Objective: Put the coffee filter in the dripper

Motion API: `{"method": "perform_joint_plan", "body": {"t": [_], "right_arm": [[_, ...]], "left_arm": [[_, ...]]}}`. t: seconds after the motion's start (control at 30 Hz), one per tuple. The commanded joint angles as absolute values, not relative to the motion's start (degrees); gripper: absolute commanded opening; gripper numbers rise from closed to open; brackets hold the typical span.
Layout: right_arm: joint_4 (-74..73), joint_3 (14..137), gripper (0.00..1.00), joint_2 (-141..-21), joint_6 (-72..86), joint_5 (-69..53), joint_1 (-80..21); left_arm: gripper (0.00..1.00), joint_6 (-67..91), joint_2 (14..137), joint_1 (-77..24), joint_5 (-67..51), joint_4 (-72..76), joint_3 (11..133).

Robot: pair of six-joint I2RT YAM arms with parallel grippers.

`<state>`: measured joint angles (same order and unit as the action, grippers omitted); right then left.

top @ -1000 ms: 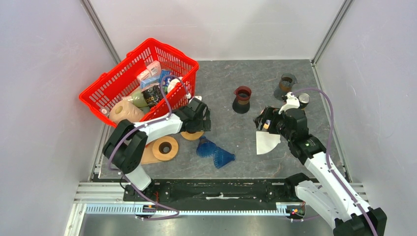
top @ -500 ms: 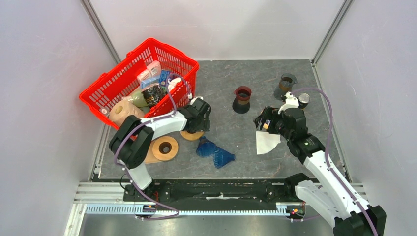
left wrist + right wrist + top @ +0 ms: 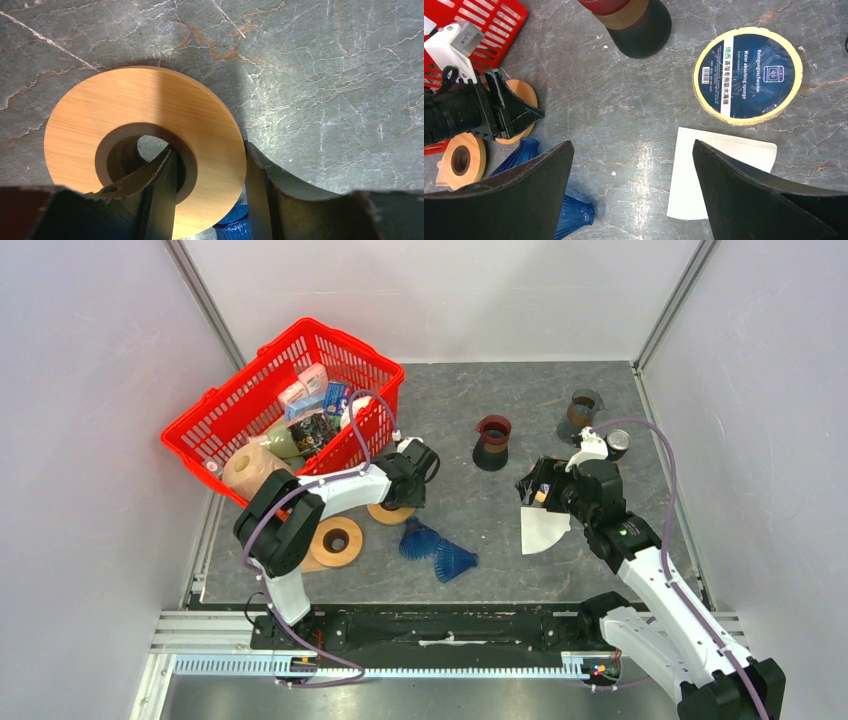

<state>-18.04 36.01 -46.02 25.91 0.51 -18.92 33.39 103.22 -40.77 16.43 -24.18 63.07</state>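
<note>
We are hovering our right gripper, fingers spread wide, over the filter lying flat right of centre in the top view, right of a blue dripper, while our left gripper is straddling a wooden ring's rim, grip impossible to tell.

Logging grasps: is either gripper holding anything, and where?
Right gripper: nothing, open above the filter. Left gripper straddles the wooden ring's band, one finger in its hole; a firm grip cannot be told.
</note>
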Motion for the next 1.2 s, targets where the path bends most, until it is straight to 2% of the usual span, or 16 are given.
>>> {"method": "perform_joint_plan", "body": {"t": [0.0, 0.27, 0.43, 0.57, 0.77, 0.93, 1.17], "right_arm": [[-16.9, 35.8, 0.97, -45.0, 25.4, 1.7, -19.0], [-17.6, 36.0, 0.97, -44.2, 25.8, 2.4, -19.0], [-18.4, 36.1, 0.97, -43.3, 26.5, 5.1, -19.0], [-19.7, 36.2, 0.97, -41.4, 27.6, 9.8, -19.0], [-20.0, 35.0, 0.97, -37.4, 27.9, 13.8, -19.0], [-20.6, 35.0, 0.97, -36.4, 27.8, 15.5, -19.0], [-21.1, 35.1, 0.97, -36.2, 27.7, 15.9, -18.9]], "left_arm": [[0.29, 34.0, 101.0, -41.1, 15.8, -24.2, 64.4], [0.12, 26.8, 92.9, -41.1, 12.9, -21.7, 67.3], [0.02, 17.3, 90.3, -41.1, 3.5, -19.3, 73.2], [0.02, 10.5, 93.7, -41.1, -6.9, -19.4, 82.7], [0.02, 3.8, 106.8, -41.1, -20.3, -25.1, 103.4], [0.02, 2.0, 116.9, -41.1, -26.3, -30.6, 117.8], [0.02, 1.1, 123.3, -41.1, -31.9, -31.2, 125.7]]}}
